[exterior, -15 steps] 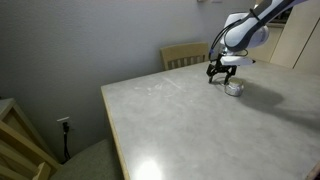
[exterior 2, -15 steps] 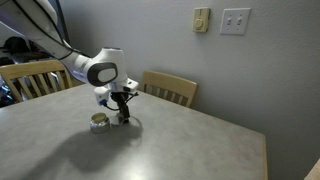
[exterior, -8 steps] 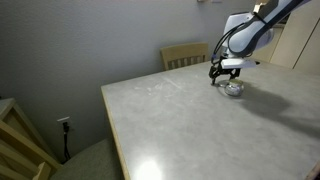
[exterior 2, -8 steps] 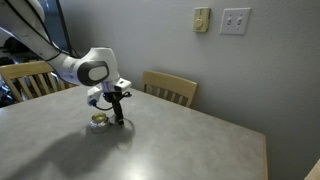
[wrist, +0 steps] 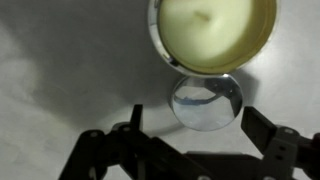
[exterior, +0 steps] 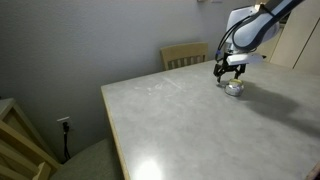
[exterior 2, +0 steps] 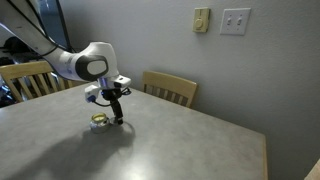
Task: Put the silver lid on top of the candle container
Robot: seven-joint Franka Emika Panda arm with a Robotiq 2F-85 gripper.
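claw: our gripper (wrist: pixel 192 128) hung wide open, empty, straddling the silver lid (wrist: pixel 205 102) | lid: flat on the table (wrist: pixel 60 60), just beside the candle container (wrist: pixel 212 35) | risk: we figured that thin, slick lid could squirt out, or the jaws bump the container

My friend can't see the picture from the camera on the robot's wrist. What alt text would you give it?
Seen from straight above, an open pincer hangs over a pale table, one dark tip on each side of a small, shiny silver lid. Just beyond the lid, with their edges meeting in this view, sits the round candle container, filled with cream-yellow wax.
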